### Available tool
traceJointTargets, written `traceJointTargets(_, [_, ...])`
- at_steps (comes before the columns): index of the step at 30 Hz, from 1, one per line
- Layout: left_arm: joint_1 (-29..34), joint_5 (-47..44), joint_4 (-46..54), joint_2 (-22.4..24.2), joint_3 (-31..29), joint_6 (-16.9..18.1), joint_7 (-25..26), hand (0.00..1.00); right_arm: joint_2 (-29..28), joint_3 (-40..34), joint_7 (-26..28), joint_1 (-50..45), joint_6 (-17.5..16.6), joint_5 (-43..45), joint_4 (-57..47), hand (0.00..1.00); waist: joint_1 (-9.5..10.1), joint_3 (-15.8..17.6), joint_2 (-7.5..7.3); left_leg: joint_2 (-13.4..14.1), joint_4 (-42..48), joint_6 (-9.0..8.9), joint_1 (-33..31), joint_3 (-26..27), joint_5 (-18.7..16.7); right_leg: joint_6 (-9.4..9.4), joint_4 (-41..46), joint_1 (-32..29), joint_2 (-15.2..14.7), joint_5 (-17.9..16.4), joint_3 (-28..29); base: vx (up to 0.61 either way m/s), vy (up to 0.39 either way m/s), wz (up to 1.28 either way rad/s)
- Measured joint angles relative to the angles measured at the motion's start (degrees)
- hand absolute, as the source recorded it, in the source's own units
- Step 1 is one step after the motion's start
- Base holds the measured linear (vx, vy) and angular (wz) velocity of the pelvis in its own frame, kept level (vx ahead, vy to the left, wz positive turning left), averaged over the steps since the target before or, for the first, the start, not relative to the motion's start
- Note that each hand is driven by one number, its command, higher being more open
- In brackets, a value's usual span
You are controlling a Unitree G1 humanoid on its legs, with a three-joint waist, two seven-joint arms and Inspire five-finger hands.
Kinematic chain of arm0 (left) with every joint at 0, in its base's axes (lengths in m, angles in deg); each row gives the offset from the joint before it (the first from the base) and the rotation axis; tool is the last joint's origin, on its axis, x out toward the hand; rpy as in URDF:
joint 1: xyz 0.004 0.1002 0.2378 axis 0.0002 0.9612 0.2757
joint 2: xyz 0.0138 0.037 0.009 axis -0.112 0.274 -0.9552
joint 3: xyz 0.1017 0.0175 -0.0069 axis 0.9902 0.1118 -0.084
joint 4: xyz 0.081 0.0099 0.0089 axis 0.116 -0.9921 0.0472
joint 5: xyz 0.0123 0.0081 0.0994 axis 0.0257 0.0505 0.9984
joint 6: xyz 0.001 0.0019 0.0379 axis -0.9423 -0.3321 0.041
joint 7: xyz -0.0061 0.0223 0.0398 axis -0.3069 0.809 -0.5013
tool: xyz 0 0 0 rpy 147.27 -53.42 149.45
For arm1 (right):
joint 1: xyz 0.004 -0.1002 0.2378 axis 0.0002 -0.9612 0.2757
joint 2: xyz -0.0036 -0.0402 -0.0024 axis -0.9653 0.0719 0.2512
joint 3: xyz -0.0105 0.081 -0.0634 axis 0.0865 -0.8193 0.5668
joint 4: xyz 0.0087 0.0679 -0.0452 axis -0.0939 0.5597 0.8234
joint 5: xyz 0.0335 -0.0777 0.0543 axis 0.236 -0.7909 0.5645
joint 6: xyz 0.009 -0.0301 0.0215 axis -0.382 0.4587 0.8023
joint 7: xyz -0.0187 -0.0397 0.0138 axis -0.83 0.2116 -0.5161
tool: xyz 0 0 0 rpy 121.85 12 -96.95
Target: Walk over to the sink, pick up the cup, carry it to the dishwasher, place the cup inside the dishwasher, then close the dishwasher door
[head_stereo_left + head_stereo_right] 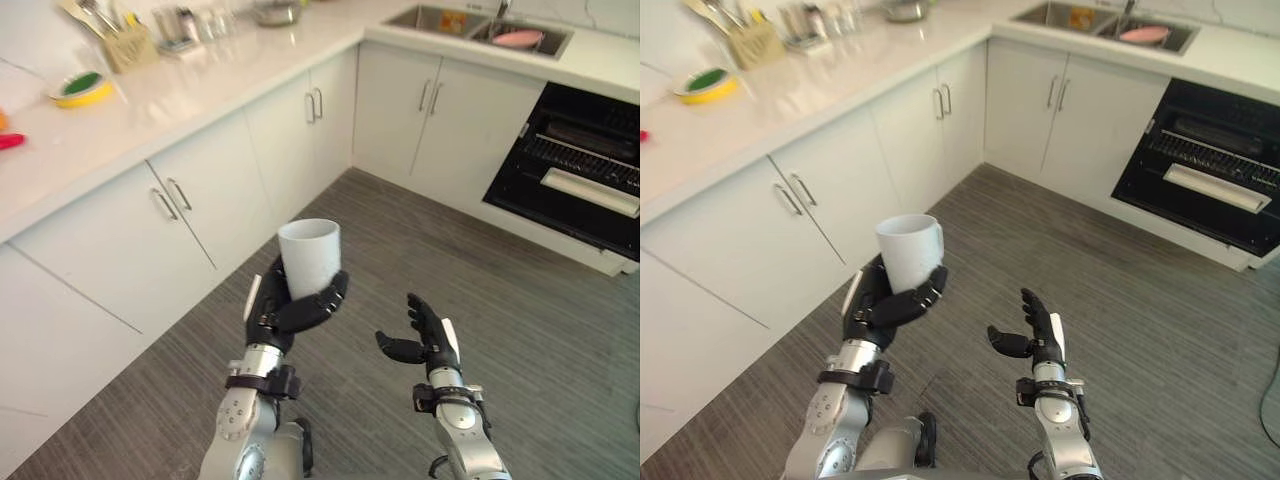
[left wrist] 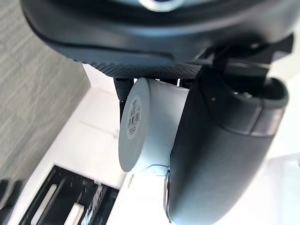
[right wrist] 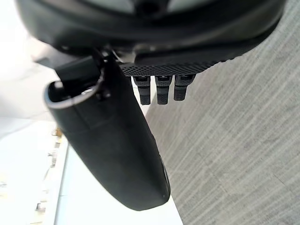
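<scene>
The white smooth bench (image 1: 200, 95) carries a round yellow bowl with green inside (image 1: 83, 88), a beige holder full of utensils (image 1: 128, 45) and a shiny metal bowl (image 1: 277, 12). Under the bench are white cabinet doors with thin metal handles (image 1: 215, 195), and they stand on a grey striped floor (image 1: 450, 270).

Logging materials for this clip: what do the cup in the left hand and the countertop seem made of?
The cup, held by the left hand, looks like white glazed ceramic, possibly plastic: opaque, smooth, soft sheen. The countertop looks like polished white stone or solid surface: glossy, with bright reflections across it.
</scene>
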Motion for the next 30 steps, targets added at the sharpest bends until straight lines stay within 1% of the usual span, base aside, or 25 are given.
traceJointTargets(1, [0.4,0.1,0.0,-1.1,0.2,-0.1,0.1,0.30,-0.3,0.4,0.3,0.2,0.0,-0.1,0.2,0.90,0.08,0.1,-0.76,-0.6,0.5,0.67,1.6,2.1,-2.2,2.05,8.7,-3.5,-1.0,0.0,2.0,0.37,0.314,-0.64])
traceJointTargets(2, [0.5,0.1,0.0,-1.7,0.4,-0.3,0.1,0.30,-0.6,0.4,0.5,0.3,0.1,-0.2,0.2,0.90,-0.07,0.1,-1.14,-1.1,0.5,1.45,2.7,2.7,-2.8,3.92,13.0,-5.1,-1.5,0.5,2.5,0.47,0.292,-0.45])
traceJointTargets(3, [0.6,0.2,-0.1,-2.7,0.7,-0.6,0.2,0.30,-1.2,0.4,0.8,0.4,0.1,-0.2,0.4,0.90,-0.85,0.0,-1.52,-1.9,0.2,2.57,5.6,3.5,-4.3,7.95,22.2,-8.1,-2.1,2.4,2.8,0.50,0.226,-0.28])
traceJointTargets(5, [1.1,0.7,-0.1,-3.4,0.9,-0.6,0.3,0.30,-1.9,0.9,0.8,0.4,0.1,-0.3,1.1,0.90,-1.28,-0.3,-2.07,-2.4,-2.6,3.54,11.1,4.9,-5.7,5.96,31.8,-11.9,-2.4,2.2,1.1,0.43,0.145,-0.29])
traceJointTargets(6, [1.1,0.9,0.0,-3.4,1.1,-0.6,0.5,0.30,-2.2,0.9,0.9,0.5,0.0,-0.3,1.2,0.90,-1.30,-0.3,-2.03,-2.4,-4.6,3.60,13.8,5.2,-5.9,3.59,34.2,-14.1,-2.3,1.6,-1.3,0.34,0.055,-0.28])
traceJointTargets(7, [1.0,1.0,0.1,-3.4,1.5,-0.5,0.7,0.30,-2.6,0.9,0.9,0.6,0.0,-0.3,1.1,0.90,-1.52,-0.4,-2.01,-2.2,-7.4,3.57,16.6,5.3,-5.9,1.04,34.7,-17.1,-1.7,0.5,-4.6,0.33,0.036,-0.22])
traceJointTargets(8, [1.0,1.0,0.2,-3.4,1.7,-0.4,0.7,0.30,-2.9,0.9,1.0,0.8,0.0,-0.4,1.1,0.90,-1.89,-0.4,-1.99,-1.8,-8.9,3.47,18.3,5.4,-5.8,-0.35,33.5,-19.6,-1.1,-0.3,-6.7,0.47,0.003,-0.16])
traceJointTargets(10, [1.0,1.0,0.1,-3.4,2.2,-0.4,0.8,0.30,-3.0,0.9,1.0,1.2,0.0,-0.6,1.1,0.90,-2.37,-0.3,-1.84,-0.8,-11.3,3.25,21.3,5.9,-5.7,-1.37,27.3,-23.9,-0.3,-0.6,-11.0,0.44,-0.033,-0.14])
traceJointTargets(11, [0.8,1.0,0.0,-3.4,2.6,-0.4,1.0,0.30,-2.6,0.9,1.1,1.6,0.0,-0.6,1.1,0.90,-2.83,-0.2,-1.64,-0.3,-13.6,2.29,24.0,6.2,-5.8,-3.36,18.6,-26.6,0.6,1.3,-13.7,0.45,-0.052,-0.09])
traceJointTargets(12, [0.7,1.0,0.0,-3.4,2.8,-0.4,1.0,0.30,-2.5,0.9,1.1,1.8,0.0,-0.6,1.2,0.90,-3.10,-0.3,-1.79,-0.2,-14.5,1.64,24.9,6.2,-5.9,-4.32,14.1,-27.4,1.3,3.5,-14.5,0.47,-0.065,0.04])
traceJointTargets(13, [0.4,1.0,-0.1,-3.4,2.9,-0.3,1.0,0.30,-2.1,0.9,1.0,2.1,0.1,-0.6,1.2,0.90,-3.70,-0.5,-2.17,-0.2,-15.5,-0.10,26.8,5.8,-6.7,-5.61,5.0,-27.8,2.5,10.2,-15.4,0.66,-0.133,0.32])
traceJointTargets(14, [0.1,1.0,-0.8,-3.5,3.1,-0.3,1.0,0.30,-1.7,0.9,0.9,1.8,0.1,-0.6,1.3,0.90,-4.65,-0.8,-2.59,-0.5,-15.7,-2.00,29.3,4.4,-7.9,-7.72,2.6,-26.7,3.0,22.1,-14.3,0.58,-0.114,0.31])
traceJointTargets(15, [-0.3,1.0,-2.3,-2.5,3.1,-0.3,0.9,0.30,-1.0,0.8,0.9,1.9,0.1,-0.6,1.7,0.90,-4.68,-0.9,-0.85,0.5,-15.6,-2.58,30.3,3.7,-8.4,-7.79,4.6,-26.4,3.7,20.4,-15.1,0.58,-0.112,0.26])
traceJointTargets(16, [-0.3,1.0,-3.9,-1.3,3.4,-0.4,1.0,0.30,0.2,0.7,0.8,1.8,0.6,-0.6,1.9,0.90,-4.95,-1.8,1.31,2.9,-12.9,-3.54,29.9,1.3,-7.9,-8.68,5.6,-25.3,5.1,17.7,-16.4,0.45,-0.105,0.08])
traceJointTargets(17, [-0.7,1.0,-4.3,-0.9,3.4,-0.4,1.0,0.30,0.4,0.6,0.7,1.7,0.7,-0.6,1.7,0.90,-5.04,-1.6,1.67,3.5,-10.1,-4.42,29.4,0.6,-7.4,-8.94,5.9,-24.2,5.4,16.4,-17.1,0.55,-0.174,0.14])
traceJointTargets(18, [-1.1,1.0,-4.8,0.1,3.2,-0.7,1.0,0.30,0.4,0.4,0.7,1.0,1.2,-0.6,0.7,0.90,-4.96,-1.2,2.43,5.6,-1.1,-6.43,27.2,-0.5,-4.7,-10.00,5.7,-21.3,6.7,14.9,-18.1,0.74,-0.264,0.08])
traceJointTargets(19, [-0.8,1.0,-4.6,0.8,3.1,-0.7,1.0,0.30,0.0,0.8,0.5,-2.3,1.5,-0.3,-3.3,0.90,-4.16,-1.0,2.38,9.1,16.5,-7.12,21.6,-1.1,2.4,-10.79,2.5,-14.2,8.5,12.9,-17.8,0.68,-0.242,-0.13])
traceJointTargets(20, [0.1,0.9,-2.8,1.0,3.5,-0.7,0.9,0.30,-0.5,0.7,-0.1,-4.3,1.5,-0.1,-7.4,0.90,-3.29,-1.0,2.42,11.5,26.0,-6.37,16.9,-0.6,1.1,-11.01,-1.2,-8.7,9.9,12.2,-16.8,0.56,-0.188,-0.26])
traceJointTargets(22, [1.3,0.5,-0.4,1.1,3.5,-0.4,0.5,0.30,-0.9,0.5,-0.6,-4.3,0.5,0.0,-10.2,0.90,-2.28,-1.0,2.15,12.4,28.2,-5.08,10.6,0.1,-1.3,-11.65,-4.0,-5.2,10.7,10.7,-15.1,0.42,-0.087,-0.42])
traceJointTargets(23, [1.6,0.5,0.0,1.2,3.5,-0.2,0.2,0.30,-1.0,0.3,-0.7,-3.5,-0.1,0.2,-10.2,0.90,-1.80,-1.2,2.21,11.9,25.4,-3.94,6.9,0.2,-3.0,-11.55,-5.0,-3.8,10.8,10.0,-13.6,0.37,-0.024,-0.48])
traceJointTargets(25, [2.2,0.5,0.0,1.3,3.2,-0.2,0.2,0.30,-0.9,0.2,-0.9,-2.2,-0.1,0.8,-8.9,0.90,-1.09,-1.2,2.13,10.0,17.0,-3.09,4.3,-0.1,-4.0,-11.07,-6.1,-2.2,10.5,9.3,-11.5,0.28,0.077,-0.53])
traceJointTargets(27, [3.2,0.5,-0.4,1.5,2.2,-0.3,0.2,0.30,-0.7,0.2,-0.9,-0.4,-0.1,1.6,-4.9,0.90,-0.62,-1.1,1.86,5.2,-0.8,-4.07,1.9,-3.2,-2.4,-9.82,-6.9,-0.2,8.9,7.5,-8.3,0.37,0.183,-0.64])
traceJointTargets(28, [3.4,0.5,-0.5,1.7,1.8,-0.3,0.2,0.30,-0.5,0.1,-0.9,0.0,-0.1,1.6,-3.8,0.90,-0.58,-1.1,1.83,4.1,-4.7,-4.27,1.5,-4.0,-1.0,-9.35,-6.9,0.1,8.5,7.0,-7.5,0.39,0.226,-0.64])
traceJointTargets(29, [3.9,0.5,-0.5,2.0,1.0,-0.4,0.3,0.30,-0.2,-0.1,-1.0,0.9,0.0,1.6,-1.2,0.90,-0.26,-1.1,1.87,2.5,-11.5,-4.77,1.1,-5.1,4.2,-8.09,-7.1,0.8,7.5,5.9,-5.7,0.52,0.314,-0.76])
traceJointTargets(30, [4.1,0.5,-0.5,1.9,0.4,-0.4,0.6,0.30,-0.1,-0.5,-1.0,0.9,0.1,1.6,0.2,0.90,0.49,-1.2,1.74,1.1,-13.6,-4.36,2.7,-4.7,10.7,-6.17,-7.2,2.0,6.5,5.0,-3.6,0.46,0.297,-0.75])
